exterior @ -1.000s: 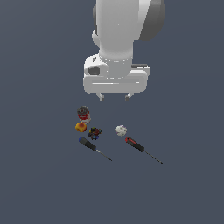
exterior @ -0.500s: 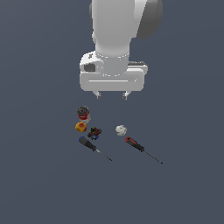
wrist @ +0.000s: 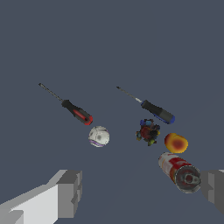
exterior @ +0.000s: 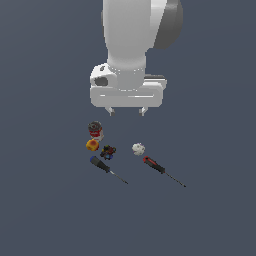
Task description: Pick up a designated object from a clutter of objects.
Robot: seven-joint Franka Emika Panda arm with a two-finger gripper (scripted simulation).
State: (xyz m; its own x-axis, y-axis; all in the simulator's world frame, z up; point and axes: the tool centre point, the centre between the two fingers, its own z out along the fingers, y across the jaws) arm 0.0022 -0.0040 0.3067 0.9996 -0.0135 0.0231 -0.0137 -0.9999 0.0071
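Pincer [exterior: 127,111] hangs above the clutter, clear of every item. Jaws spread wide, nothing between them; in the wrist view both fingers [wrist: 69,192] frame the scene with a broad gap.

Lump [exterior: 107,151] lies on the grey surface [exterior: 210,200], untouched. Black, knobbly, with red, blue and orange spots; wrist view shows it clearly [wrist: 148,131].

Neighbours of the lump, exterior view:
- Round object, orange-yellow, just beside it toward the exterior view's left.
- Can [exterior: 95,129], red and grey, standing upright beyond the round orange-yellow object, nearest the pincer.
- Blue screwdriver [exterior: 107,169] just beside the lump on the side away from the arm, shaft pointing toward the exterior view's lower right.
- Ball [exterior: 138,148], white, near the lump toward the exterior view's right, apart from it.
- Red screwdriver [exterior: 162,170] beside the ball, roughly parallel to the blue one.

Whether the lump touches the blue handle or the round orange-yellow object: cannot tell.
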